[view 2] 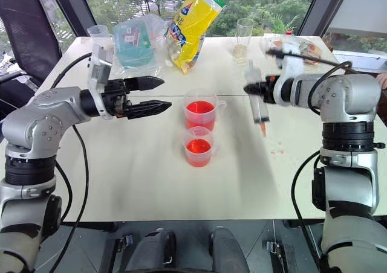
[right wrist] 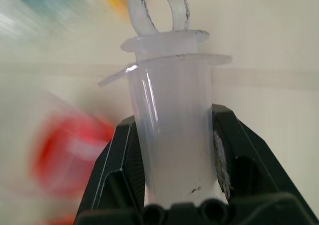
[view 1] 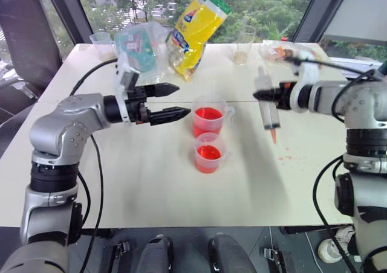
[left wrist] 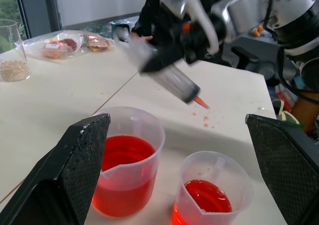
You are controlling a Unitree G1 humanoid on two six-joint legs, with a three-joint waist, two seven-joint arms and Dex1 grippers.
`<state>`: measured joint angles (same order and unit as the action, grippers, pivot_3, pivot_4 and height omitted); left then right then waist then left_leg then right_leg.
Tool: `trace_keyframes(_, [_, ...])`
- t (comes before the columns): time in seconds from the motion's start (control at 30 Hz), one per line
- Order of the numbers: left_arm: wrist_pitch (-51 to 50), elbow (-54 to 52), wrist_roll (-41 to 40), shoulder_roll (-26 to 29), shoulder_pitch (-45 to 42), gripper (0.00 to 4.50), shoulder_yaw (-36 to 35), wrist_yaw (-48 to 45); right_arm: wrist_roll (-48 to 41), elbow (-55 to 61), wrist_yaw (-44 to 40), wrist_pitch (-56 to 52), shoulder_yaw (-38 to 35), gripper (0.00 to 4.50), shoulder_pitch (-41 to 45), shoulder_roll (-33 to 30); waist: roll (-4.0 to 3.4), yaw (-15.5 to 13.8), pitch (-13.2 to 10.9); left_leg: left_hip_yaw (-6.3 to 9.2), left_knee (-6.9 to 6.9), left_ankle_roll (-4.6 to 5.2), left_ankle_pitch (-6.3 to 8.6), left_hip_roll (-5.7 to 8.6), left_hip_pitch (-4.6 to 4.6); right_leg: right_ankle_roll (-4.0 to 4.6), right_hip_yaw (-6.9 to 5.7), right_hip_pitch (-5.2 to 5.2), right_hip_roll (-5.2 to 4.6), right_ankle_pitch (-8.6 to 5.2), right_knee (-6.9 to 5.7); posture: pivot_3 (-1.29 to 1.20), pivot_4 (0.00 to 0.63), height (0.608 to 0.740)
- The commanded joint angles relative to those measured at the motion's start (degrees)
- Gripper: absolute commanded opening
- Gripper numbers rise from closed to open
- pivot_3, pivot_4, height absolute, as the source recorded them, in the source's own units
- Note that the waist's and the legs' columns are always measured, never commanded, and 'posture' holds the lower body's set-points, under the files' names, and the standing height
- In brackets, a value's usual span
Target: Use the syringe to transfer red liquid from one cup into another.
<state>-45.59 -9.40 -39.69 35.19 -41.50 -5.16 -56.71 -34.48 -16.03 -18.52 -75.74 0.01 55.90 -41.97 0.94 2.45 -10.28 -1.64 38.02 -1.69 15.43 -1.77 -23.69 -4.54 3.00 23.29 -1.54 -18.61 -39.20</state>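
1. Pinching the syringe [view 1: 266,112], the right gripper [view 1: 261,95] holds it tip down above the table [view 1: 151,182], right of both cups.
2. Left gripper [view 1: 172,101] is spread wide beside the big cup [view 1: 208,117].
3. Small cup [view 1: 208,152] sits just in front.
4. Yellow bag [view 1: 195,25] writing is too small to read.

Bare table [view 1: 151,182] around both cups [view 1: 208,131]

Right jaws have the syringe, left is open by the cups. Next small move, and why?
Probably set the syringe down on the bare white table. The large clear plastic syringe, clamped in the right gripper, hangs nozzle down, off to the side of both cups. The smaller clear cup already holds red liquid, as does the taller clear beaker. The left gripper is open, holding nothing.
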Motion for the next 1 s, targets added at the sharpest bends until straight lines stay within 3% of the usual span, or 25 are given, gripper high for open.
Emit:
trace_keyframes(0.03, [0.47,-2.62,-1.51,0.10,0.23,4.48,-1.40,1.08,3.94,-3.98,-2.33,1.09,1.91,1.41,0.45,-0.36,0.00,0.05,0.00,-0.02,0.00,0.00,0.00,0.00,-0.01,0.00,0.01,0.02,0.01,0.00,-0.01,0.00,0.150,0.740])
trace_keyframes(0.27, [0.17,-4.60,-2.14,0.32,1.74,4.48,-1.37,3.04,11.40,-15.17,-4.74,7.33,3.90,1.41,-0.25,2.41,0.01,0.02,0.01,-0.02,0.03,-0.01,0.00,0.00,-0.03,0.00,0.02,0.05,0.04,0.00,-0.04,0.00,0.150,0.740])
trace_keyframes(0.47, [-0.70,-6.17,-3.43,0.73,3.30,4.50,-2.05,4.50,14.05,-16.18,-8.41,8.87,3.59,4.39,0.54,2.55,0.01,-0.02,0.01,0.01,0.08,-0.01,0.00,-0.01,-0.02,0.00,-0.01,0.01,0.04,0.00,-0.04,0.00,0.150,0.740])
trace_keyframes(0.77, [-1.59,-6.75,-4.92,3.68,4.49,4.50,-2.84,4.62,10.98,2.10,-19.88,7.60,1.88,4.45,-0.74,-4.75,-0.04,-0.10,-0.02,0.01,0.06,-0.01,0.00,0.00,-0.11,-0.01,-0.02,0.11,0.04,0.00,-0.04,0.00,0.150,0.740])
trace_keyframes(0.9, [-2.03,-7.01,-5.41,6.18,5.74,4.50,-3.50,3.69,3.20,18.63,-31.42,9.57,-2.81,4.45,-5.63,-11.63,-0.04,-0.14,-0.02,0.06,0.06,0.00,0.01,-0.01,-0.12,-0.01,-0.05,0.08,0.04,0.00,-0.02,0.00,0.150,0.740])
trace_keyframes(1.0, [-2.03,-7.11,-5.92,7.33,6.20,4.50,-3.70,3.49,-1.38,24.43,-35.85,9.29,-6.40,4.45,-9.43,-14.27,-0.03,-0.20,-0.02,0.08,0.06,0.02,0.01,-0.01,-0.13,-0.01,-0.07,0.07,0.04,0.00,0.00,0.00,0.150,0.740])
